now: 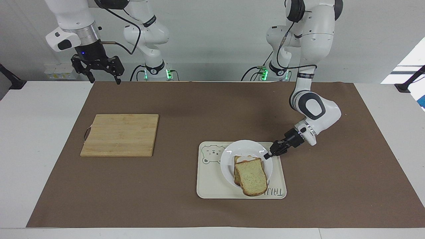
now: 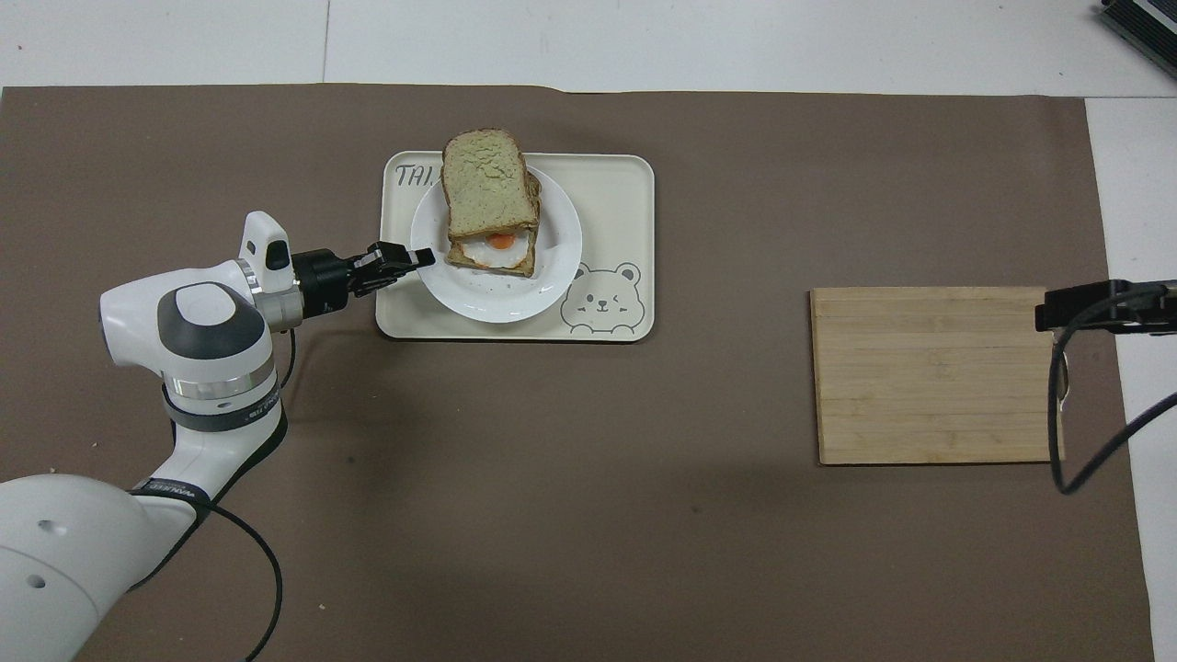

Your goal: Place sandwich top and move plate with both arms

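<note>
Left gripper (image 1: 266,156) jaws clamped on plate (image 1: 229,164) rim at 9 o'clock in the overhead view, over the tray (image 1: 212,189). Sandwich top (image 1: 252,178) overhangs the stack toward 12; any tilt could slide it off. Right gripper (image 1: 103,79) waits, jaws apart.

Robotics lab, two white arms (image 1: 308,33) bolted at a white table (image 1: 30,132), brown mat (image 1: 199,106), bare grey wall

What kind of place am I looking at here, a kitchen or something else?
Most likely a robotics lab staged as a kitchen: two white robot arms stand at a table with a brown mat, a sandwich on a plate and a wooden cutting board, before a bare wall with cables.
</note>
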Controlling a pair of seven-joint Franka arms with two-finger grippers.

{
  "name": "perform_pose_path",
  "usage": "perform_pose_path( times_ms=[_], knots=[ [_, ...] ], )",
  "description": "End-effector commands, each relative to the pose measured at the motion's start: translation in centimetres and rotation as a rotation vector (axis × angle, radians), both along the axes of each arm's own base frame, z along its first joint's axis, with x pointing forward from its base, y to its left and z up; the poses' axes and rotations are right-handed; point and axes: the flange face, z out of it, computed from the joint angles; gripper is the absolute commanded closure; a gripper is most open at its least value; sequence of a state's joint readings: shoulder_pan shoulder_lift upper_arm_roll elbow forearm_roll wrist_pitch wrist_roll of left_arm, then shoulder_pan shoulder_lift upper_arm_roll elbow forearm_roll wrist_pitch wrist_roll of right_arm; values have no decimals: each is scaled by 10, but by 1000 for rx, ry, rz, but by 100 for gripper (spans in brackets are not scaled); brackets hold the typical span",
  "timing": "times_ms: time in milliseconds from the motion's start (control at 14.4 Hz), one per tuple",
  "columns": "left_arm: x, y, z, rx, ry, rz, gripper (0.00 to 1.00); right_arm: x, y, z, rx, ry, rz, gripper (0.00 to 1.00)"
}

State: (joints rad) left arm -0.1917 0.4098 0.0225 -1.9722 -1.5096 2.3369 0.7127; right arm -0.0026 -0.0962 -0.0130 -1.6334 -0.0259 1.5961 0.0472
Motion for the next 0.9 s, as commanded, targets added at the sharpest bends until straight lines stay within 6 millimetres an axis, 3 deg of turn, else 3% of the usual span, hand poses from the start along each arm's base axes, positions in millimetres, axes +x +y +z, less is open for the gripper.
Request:
perform_pose_path(
  times_ms=[0, 69, 139, 208, 417, 556, 764, 833],
  knots=[
    [6, -4, 6, 9, 11, 24, 100, -4, -2, 0, -4, 9, 20, 0],
    [4, -7, 5, 10, 23, 25, 94, -4, -2, 0, -4, 9, 21, 0],
    [3, -6, 4, 7, 29, 21, 76, -4, -2, 0, -4, 9, 20, 0],
    [4, -4, 5, 4, 27, 18, 66, -4, -2, 0, -4, 9, 21, 0],
    [7, 4, 10, 56, 14, -20, 44, -4, -2, 0, -4, 9, 21, 0],
    [9, 12, 24, 134, -22, -75, 15, -4, -2, 0, -4, 9, 21, 0],
    [11, 21, 60, 220, -31, -111, 1, -4, -2, 0, -4, 9, 20, 0],
    [11, 22, 72, 280, -47, -147, 0, -4, -2, 0, -4, 9, 21, 0]
  ],
)
